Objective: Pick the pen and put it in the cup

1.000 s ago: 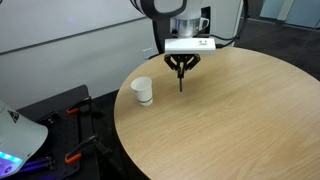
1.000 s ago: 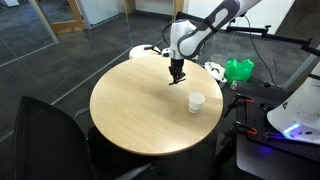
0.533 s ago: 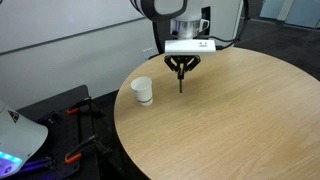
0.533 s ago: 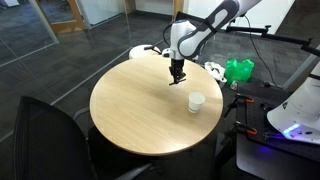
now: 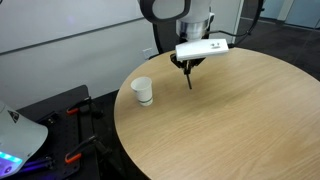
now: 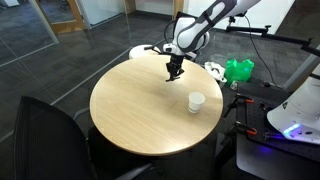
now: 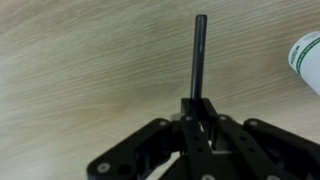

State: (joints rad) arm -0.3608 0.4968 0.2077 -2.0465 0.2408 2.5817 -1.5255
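Observation:
My gripper (image 5: 189, 66) is shut on the pen (image 5: 189, 79), a thin dark stick that sticks out roughly level from the jaws, clear above the round wooden table (image 5: 240, 130). In the wrist view the pen (image 7: 199, 58) sticks out straight from between the closed fingers (image 7: 197, 118). The white paper cup (image 5: 143, 91) stands upright near the table's edge, to the right of the gripper and apart from it. In an exterior view the gripper (image 6: 173, 70) holds the pen near the table's far edge, and the cup (image 6: 196, 102) stands at the right edge. The cup's base (image 7: 308, 58) shows at the wrist view's right edge.
A dark office chair (image 6: 45, 140) stands at the table's near side. A green bag (image 6: 238, 70) and white equipment (image 6: 300, 105) are beyond the table on the right. A black cart with a white device (image 5: 25, 135) stands low beside the table.
The gripper has risen and shifted a little to the right in an exterior view, carrying the pen higher above the table. The cup has not moved.

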